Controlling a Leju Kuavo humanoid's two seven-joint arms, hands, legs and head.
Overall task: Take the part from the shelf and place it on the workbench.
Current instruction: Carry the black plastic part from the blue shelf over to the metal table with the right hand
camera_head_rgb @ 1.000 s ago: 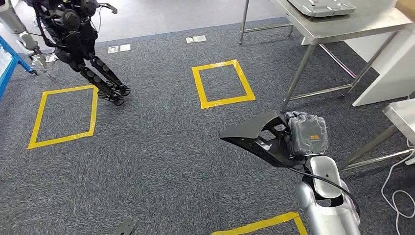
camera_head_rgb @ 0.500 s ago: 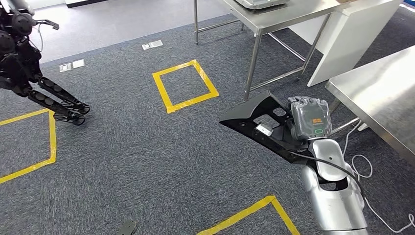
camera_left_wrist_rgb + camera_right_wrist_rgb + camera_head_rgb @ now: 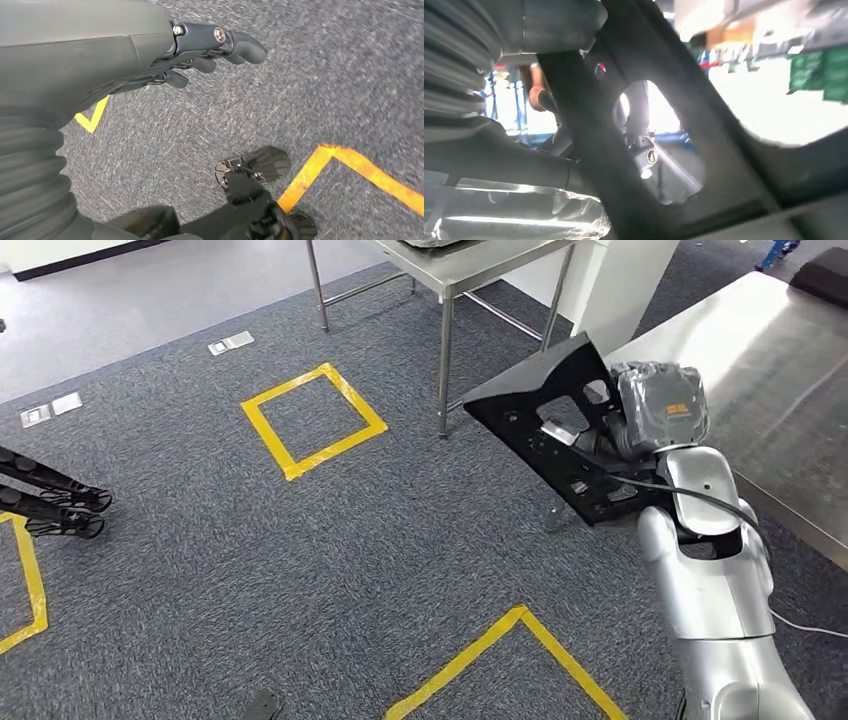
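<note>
Right hand (image 3: 655, 405) is clamped on the black part (image 3: 560, 430), holding it up in the air on the robot's right side. The part is a flat, angular panel with several cut-outs, tilted, one pointed corner up. It hangs at the near edge of the steel desk (image 3: 780, 370) on the right, not touching the surface as far as I can tell. In the right wrist view the part (image 3: 684, 150) crosses close in front of the camera, dark fingers (image 3: 644, 150) visible through one of its cut-outs.

Left hand (image 3: 200, 50) hangs low over the grey carpet (image 3: 325, 75), nothing in it, fingers apart and slightly curled.

Floor: yellow tape square (image 3: 313, 420) on the carpet ahead-left, another yellow tape corner (image 3: 510, 640) nearer the robot. A second steel table (image 3: 460, 260) stands further ahead, with a white panel (image 3: 620, 280) beside it. Black legs of another robot (image 3: 50, 505) at the far left edge. A dark item lies at the far end of the desk (image 3: 822, 275); can't tell what it is.
</note>
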